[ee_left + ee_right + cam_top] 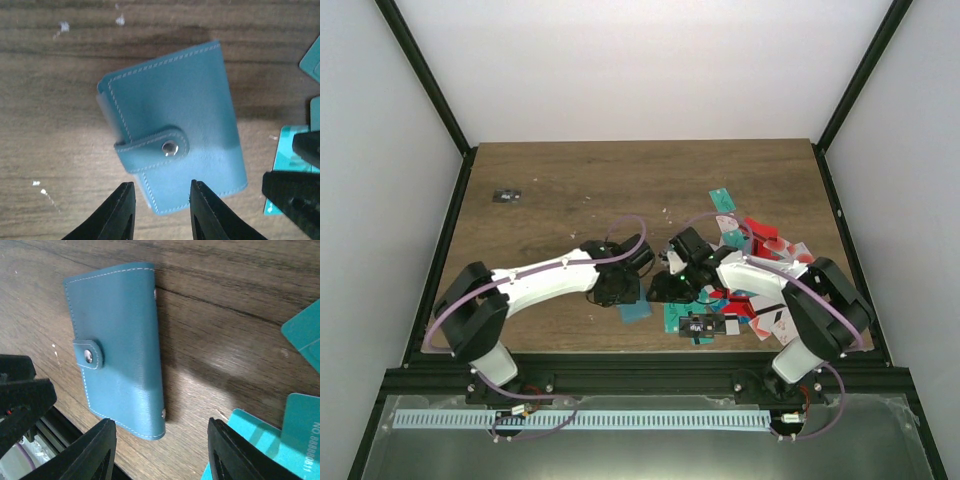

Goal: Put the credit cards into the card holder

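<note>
L pincer & R pincer apart, by snapped card holder; teal card "NO 8888…"

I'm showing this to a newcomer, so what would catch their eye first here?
The closed blue card holder, strap snapped shut, lies flat on the wooden table, with the left pincer and right pincer both open close by it. On the table's right side sprawls a heap of teal and red credit cards, partly under the right arm.

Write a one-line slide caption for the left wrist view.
Open left gripper poised over a closed blue card holder, snap strap fastened, on the wooden table, teal cards beside it.
</note>
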`<state>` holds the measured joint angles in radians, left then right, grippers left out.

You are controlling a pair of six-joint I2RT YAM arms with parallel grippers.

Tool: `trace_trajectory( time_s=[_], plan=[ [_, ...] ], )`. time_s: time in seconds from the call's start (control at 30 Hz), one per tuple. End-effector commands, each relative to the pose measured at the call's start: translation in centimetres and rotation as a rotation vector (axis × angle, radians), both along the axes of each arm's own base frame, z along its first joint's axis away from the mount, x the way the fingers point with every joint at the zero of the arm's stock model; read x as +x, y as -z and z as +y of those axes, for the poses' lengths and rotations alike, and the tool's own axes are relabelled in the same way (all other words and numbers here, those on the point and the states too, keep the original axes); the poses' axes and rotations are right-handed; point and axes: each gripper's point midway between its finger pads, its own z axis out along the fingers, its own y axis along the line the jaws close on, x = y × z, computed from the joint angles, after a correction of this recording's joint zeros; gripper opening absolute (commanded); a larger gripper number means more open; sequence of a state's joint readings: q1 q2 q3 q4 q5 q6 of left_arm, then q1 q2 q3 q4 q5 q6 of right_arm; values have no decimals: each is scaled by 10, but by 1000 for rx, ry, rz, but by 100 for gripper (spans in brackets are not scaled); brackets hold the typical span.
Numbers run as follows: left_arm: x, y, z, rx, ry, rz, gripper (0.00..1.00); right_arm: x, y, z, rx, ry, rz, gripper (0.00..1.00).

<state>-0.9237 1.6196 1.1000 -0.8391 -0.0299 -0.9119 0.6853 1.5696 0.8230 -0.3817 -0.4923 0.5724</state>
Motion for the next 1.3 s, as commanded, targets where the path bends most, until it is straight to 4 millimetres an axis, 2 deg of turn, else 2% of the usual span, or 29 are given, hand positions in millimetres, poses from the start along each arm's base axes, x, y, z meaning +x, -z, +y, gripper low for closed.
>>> trace_trajectory(
  time_s=[0.0,0.47,0.83,1.0,1.2,1.27],
  plan=[
    [16,-3,-6,51,-32,-45,33,10,-2,-3,-8,-4,-17,52],
    [19,24,-19,104,20,17,31,20,6,-7,6,-2,4,52],
    [8,53,-4,170,47,50,24,21,3,-3,39,20,19,52],
    [6,57,-2,159,54,43,16,20,2,-4,39,26,21,52],
    [8,49,-1,124,48,6,4,17,-3,1,73,8,27,52],
    [7,48,-3,106,51,-1,4,17,-4,4,90,-3,29,52]
  ],
)
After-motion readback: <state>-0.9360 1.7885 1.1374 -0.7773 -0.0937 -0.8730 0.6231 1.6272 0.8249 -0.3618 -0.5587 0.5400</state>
